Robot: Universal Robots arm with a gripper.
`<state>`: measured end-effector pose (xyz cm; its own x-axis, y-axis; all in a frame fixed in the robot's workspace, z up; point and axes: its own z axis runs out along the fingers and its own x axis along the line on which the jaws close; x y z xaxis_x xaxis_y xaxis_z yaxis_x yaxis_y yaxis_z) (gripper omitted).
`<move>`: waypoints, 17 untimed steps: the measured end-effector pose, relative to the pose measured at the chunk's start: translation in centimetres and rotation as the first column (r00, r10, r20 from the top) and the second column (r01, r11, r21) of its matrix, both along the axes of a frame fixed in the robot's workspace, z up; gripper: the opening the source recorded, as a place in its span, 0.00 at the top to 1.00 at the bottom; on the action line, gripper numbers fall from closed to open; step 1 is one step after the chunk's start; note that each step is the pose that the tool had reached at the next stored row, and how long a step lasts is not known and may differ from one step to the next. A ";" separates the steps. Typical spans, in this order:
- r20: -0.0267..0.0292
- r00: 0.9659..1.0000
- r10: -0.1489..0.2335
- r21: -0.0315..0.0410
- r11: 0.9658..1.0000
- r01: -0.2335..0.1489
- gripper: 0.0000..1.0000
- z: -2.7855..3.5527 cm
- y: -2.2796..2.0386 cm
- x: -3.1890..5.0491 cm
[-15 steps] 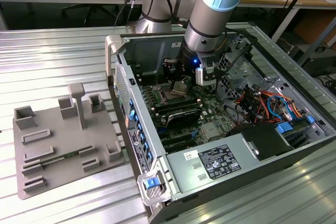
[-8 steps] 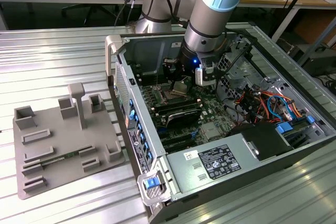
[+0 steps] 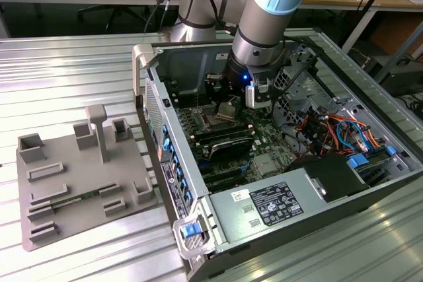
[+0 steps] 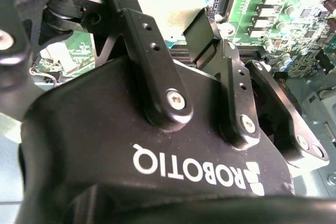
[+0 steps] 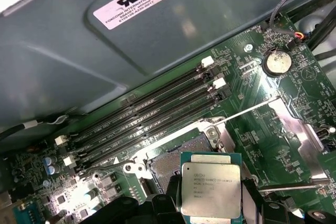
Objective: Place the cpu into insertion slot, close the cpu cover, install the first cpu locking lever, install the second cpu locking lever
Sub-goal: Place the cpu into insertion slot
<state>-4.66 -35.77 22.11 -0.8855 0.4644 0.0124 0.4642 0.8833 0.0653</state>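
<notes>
Pinches the chip (image 5: pixel 210 190) by two opposite edges between the fingers (image 5: pixel 164 207) of the gripper (image 5: pixel 209 208), metal face up. Hovers close over the socket (image 5: pixel 176 162) and off toward one side of it, not yet seated. Cover (image 5: pixel 296 135) swung open beside the socket, thin lever (image 5: pixel 247 109) raised.

Could come down shifted or tilted, judging by that offset, and bend the fine contacts in the socket. Could slip from so narrow a hold on thin edges. Could catch the open cover or the lever with a finger on the way down. Could also go in turned the wrong way; corner marks too small to tell.

Plenty of print: a white sticker (image 5: pixel 131 1) on the grey case wall, small lines on the chip's face, white lettering (image 4: pixel 189 169) on the gripper's body, a label (image 3: pixel 271 206) on the power supply box.
</notes>
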 end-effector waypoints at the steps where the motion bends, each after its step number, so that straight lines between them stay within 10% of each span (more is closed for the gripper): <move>1: 0.000 1.000 -0.001 0.000 1.000 0.001 0.45 -0.01 0.00 0.00; 17: 0.000 1.000 -0.024 -0.002 1.000 0.024 0.45 -0.14 0.00 0.00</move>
